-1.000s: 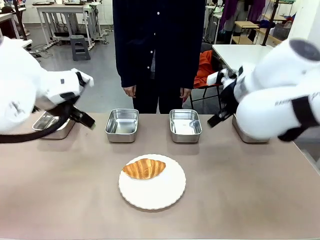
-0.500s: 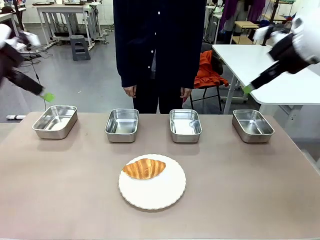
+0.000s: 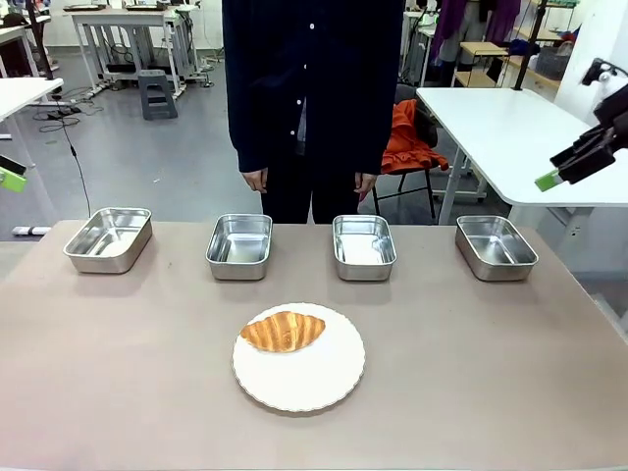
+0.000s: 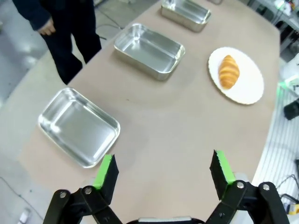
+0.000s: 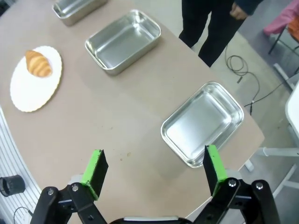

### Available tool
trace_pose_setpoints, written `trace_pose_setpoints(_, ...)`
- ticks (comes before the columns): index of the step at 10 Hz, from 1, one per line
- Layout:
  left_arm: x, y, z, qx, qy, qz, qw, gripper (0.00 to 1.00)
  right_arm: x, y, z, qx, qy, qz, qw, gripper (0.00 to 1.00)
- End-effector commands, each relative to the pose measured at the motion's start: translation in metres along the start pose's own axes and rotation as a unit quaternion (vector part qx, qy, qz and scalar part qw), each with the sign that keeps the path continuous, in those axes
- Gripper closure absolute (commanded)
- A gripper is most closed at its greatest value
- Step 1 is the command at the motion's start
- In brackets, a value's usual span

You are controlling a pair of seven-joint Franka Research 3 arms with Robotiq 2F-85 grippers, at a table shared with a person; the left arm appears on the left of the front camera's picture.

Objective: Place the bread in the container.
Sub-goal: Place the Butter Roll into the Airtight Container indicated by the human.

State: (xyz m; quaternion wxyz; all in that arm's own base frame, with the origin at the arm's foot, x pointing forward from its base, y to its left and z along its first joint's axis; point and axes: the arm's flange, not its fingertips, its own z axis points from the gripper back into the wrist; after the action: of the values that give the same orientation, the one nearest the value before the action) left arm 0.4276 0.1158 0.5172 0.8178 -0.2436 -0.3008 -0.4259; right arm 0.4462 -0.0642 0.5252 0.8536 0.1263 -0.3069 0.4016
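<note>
While both arms hang high off the table (image 3: pixel 491 392) ends, the croissant (image 3: pixel 283 332) lies on the white plate's far side. Four steel pans (image 3: pixel 239 245) sit in a row behind it, each empty. Jaws of the left gripper (image 4: pixel 163 169) spread wide, nothing held; the right gripper (image 5: pixel 154 169) likewise. A person (image 3: pixel 312 88) stands at the far edge.

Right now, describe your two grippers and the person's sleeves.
Left gripper and right gripper look alike: black linked two-finger frames with round silver pivot pins, each finger tipped by a bright green rectangular pad. The person's sleeves are long and dark navy, part of a buttoned top.
</note>
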Motion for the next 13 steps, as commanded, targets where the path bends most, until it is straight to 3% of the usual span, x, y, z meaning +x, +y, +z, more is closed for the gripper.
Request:
trace_pose_setpoints(1, 0.013, -0.012, 0.000, 0.014, 0.008, 0.012, 1.000, 0.00, 0.010, 0.009, 0.008, -0.005, -0.002, -0.010, 1.000, 0.00)
trace_pose_setpoints(4, 0.009, -0.006, -0.001, 0.012, 0.014, 0.004, 1.000, 0.00, 0.007, 0.006, 0.004, -0.006, 0.005, 0.000, 1.000, 0.00)
trace_pose_setpoints(5, 0.004, 0.001, 0.016, 0.014, 0.015, 0.007, 1.000, 0.00, 0.005, -0.008, 0.029, -0.009, -0.017, -0.008, 1.000, 0.00)
trace_pose_setpoints(10, -0.017, -0.005, 0.082, 0.030, -0.090, 0.026, 0.995, 0.00, -0.021, -0.037, 0.075, -0.028, -0.090, -0.039, 0.995, 0.00)
trace_pose_setpoints(13, -0.018, -0.025, 0.089, 0.036, -0.110, 0.034, 0.993, 0.00, -0.029, -0.035, 0.092, -0.035, -0.116, -0.064, 0.991, 0.00)
